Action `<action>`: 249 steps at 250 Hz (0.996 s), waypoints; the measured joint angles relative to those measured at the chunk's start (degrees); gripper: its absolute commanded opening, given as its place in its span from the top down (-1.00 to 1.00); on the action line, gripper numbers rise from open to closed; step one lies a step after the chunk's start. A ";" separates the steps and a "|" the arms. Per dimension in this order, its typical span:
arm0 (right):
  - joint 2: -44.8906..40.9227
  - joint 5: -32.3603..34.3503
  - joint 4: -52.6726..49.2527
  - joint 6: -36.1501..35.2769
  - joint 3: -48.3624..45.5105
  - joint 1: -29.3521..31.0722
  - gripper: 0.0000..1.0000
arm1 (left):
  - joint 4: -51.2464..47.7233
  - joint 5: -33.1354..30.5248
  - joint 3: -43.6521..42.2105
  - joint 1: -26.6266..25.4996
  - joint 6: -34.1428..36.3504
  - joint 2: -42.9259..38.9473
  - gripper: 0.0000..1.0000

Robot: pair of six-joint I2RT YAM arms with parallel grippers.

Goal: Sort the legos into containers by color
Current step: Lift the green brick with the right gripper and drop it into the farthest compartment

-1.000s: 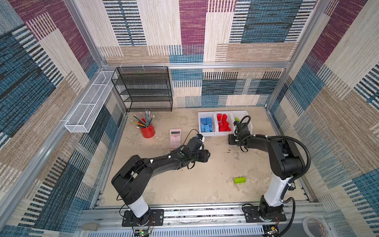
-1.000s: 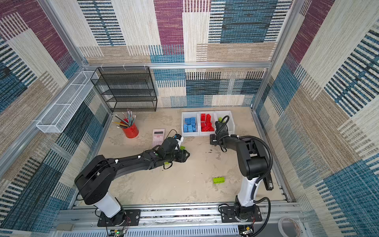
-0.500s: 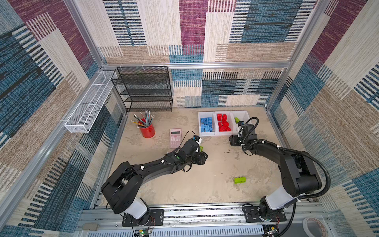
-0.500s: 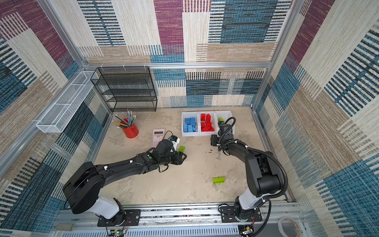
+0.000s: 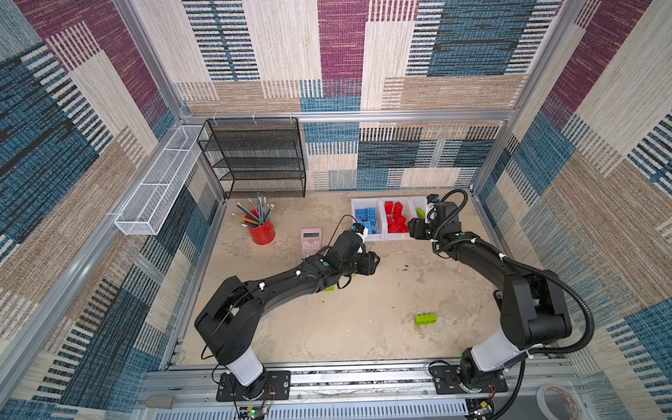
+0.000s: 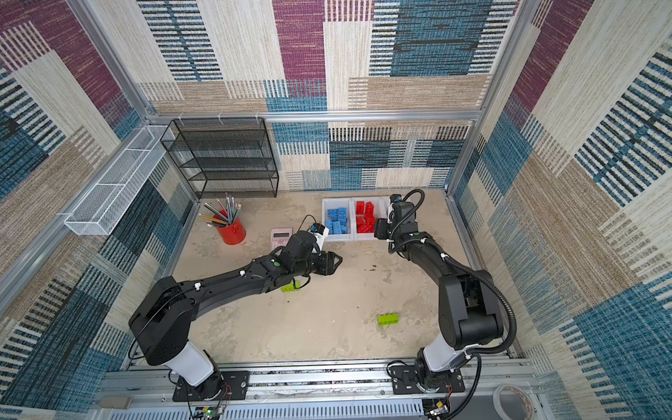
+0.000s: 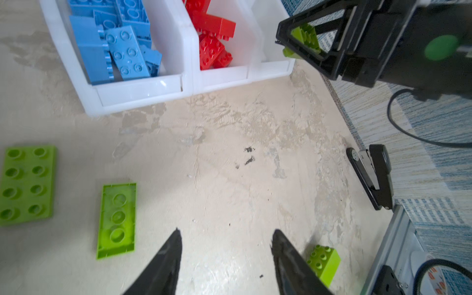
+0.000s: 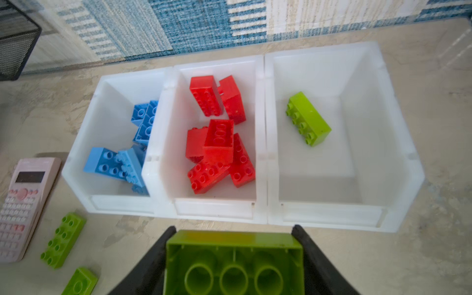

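The right gripper (image 8: 233,229) is clenched on a lime green lego (image 8: 233,265), whose hollow underside faces the wrist camera. It hangs near the front of the containers (image 8: 265,158), which sit at about 1 o'clock on the table (image 5: 363,338) in both top views. Of the three joined bins, the one nearest the pink calculator (image 5: 311,241) holds the blue legos (image 8: 115,163). The middle bin holds the red legos (image 8: 217,143), and the third holds a single green brick (image 8: 307,118). The left gripper (image 7: 227,232) is released and empty above bare table near the centre, at about 7 o'clock from the bins. Two loose green legos (image 7: 117,219) lie just beside it. A lone green lego (image 5: 425,319) lies at 5 o'clock.
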 measured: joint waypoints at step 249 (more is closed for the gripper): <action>18.93 -7.50 -0.81 2.12 18.29 -8.92 -0.68 | 2.08 7.41 11.50 1.11 9.55 13.73 -0.17</action>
